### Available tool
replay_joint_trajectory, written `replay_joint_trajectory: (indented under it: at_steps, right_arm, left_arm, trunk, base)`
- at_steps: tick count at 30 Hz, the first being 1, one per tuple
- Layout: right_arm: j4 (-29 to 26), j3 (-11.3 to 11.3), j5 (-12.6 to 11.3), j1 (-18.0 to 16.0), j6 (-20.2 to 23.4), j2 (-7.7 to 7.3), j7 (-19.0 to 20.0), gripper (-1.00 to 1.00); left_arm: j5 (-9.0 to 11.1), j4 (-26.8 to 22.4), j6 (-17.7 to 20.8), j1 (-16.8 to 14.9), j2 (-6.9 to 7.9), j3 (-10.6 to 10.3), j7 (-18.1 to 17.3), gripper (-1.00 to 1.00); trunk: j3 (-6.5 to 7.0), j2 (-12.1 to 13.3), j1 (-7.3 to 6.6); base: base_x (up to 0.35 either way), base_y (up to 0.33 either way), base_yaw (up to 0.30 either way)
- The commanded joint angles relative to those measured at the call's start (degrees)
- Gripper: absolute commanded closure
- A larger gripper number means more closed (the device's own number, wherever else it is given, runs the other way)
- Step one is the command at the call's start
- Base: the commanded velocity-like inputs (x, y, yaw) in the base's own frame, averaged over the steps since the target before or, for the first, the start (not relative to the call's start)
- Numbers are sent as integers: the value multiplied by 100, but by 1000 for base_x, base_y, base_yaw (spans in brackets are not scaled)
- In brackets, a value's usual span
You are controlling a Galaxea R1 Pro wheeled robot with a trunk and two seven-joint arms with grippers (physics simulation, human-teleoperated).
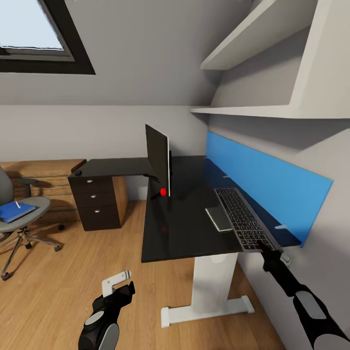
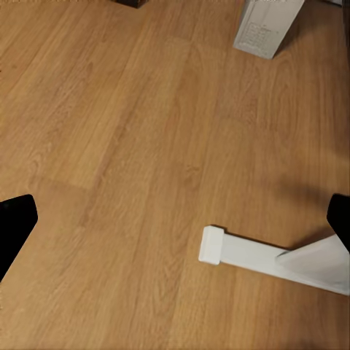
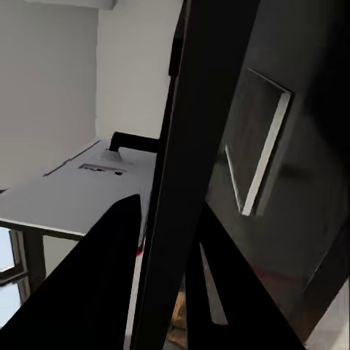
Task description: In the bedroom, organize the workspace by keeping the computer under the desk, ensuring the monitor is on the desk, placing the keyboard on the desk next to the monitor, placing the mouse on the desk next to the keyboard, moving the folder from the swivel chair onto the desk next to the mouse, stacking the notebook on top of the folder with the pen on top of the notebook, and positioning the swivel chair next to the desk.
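Gripping the keyboard by its near end, right gripper held it over the desk; left gripper hung spread above the floor.

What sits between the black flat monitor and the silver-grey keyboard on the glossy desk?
In the head view, a thin light-grey notebook lies there, close beside the keyboard; toward the monitor the desk is bare.

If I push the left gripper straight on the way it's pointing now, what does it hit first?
Most likely the bare wood floor: the left gripper points down at it, with the desk's white foot off to one side.
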Motion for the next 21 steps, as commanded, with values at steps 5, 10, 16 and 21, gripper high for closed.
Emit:
replay_joint_trajectory:
  at_steps: [5, 10, 16, 21]
  right_arm:
    - [-308, -2, 321, -4, 41, 32, 9, 100]
    - [-1055, -2, 689, 161, -91, 210, -36, 100]
    - [-2139, -5, 1099, 572, -229, 591, -492, 100]
    - [-3427, -27, 1145, 936, -237, 1126, -2036, 100]
  left_arm:
    - [55, -7, 10, -4, 2, -7, 54, -100]
    - [55, -7, 10, -4, 7, -7, 55, -100]
    - [48, -7, 4, -4, 9, -7, 55, -100]
    - [47, -7, 5, -4, 10, -7, 55, -100]
  trunk:
    - [84, 199, -111]
    - [174, 400, -221]
    - [282, 640, -353]
    - [353, 801, -440]
  base:
    - [0, 0, 0]
    - [0, 0, 0]
    - [0, 0, 0]
    - [0, 0, 0]
